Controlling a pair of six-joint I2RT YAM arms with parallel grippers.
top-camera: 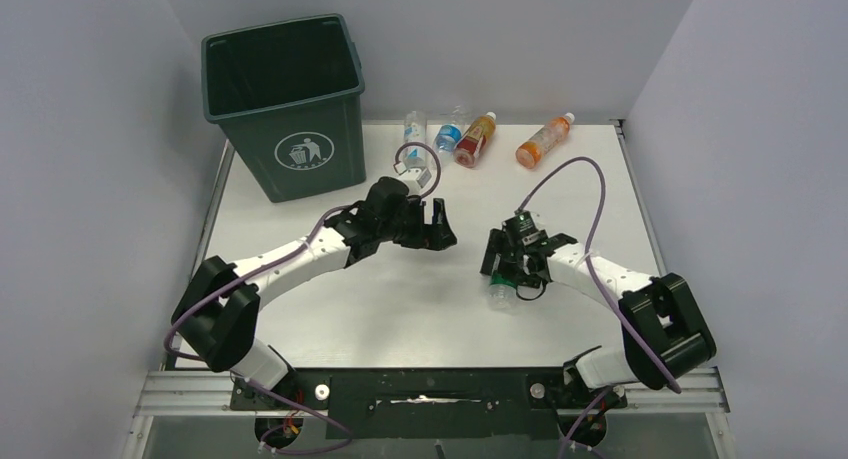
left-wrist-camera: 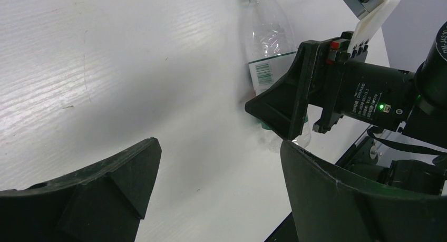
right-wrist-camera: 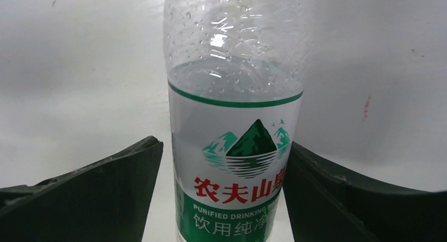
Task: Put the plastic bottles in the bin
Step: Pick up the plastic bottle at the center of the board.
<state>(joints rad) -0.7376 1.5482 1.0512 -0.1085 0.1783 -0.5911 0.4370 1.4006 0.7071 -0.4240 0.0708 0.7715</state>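
Two fingers [right-wrist-camera: 79, 200] of the right gripper [top-camera: 505, 269] stood on either side of a clear bottle [right-wrist-camera: 234, 94], low on its green and white label. In the right wrist view one finger seemed to touch the label. On the other side a thin strip of white table showed between the finger and the bottle. I cannot tell if the jaws already pressed the bottle or only stood around it. The label had a green mountain picture and red characters. Small water drops sat inside the clear part above it.

This bottle lay on the table [top-camera: 400, 299], in the near right part, with the gripper pointing down over it. The left wrist view showed its green cap at the far end.

The left gripper [top-camera: 440, 229] was near the middle of the table. Its jaws were wide apart and held nothing; only bare table was between them. It pointed toward the right gripper, a little apart from it.

Four bottles [top-camera: 476, 139] lay in a row along the far edge: two clear ones, a red and orange one, and an orange one. The bin [top-camera: 260, 139] stood upright at the far left corner, well apart from both grippers.
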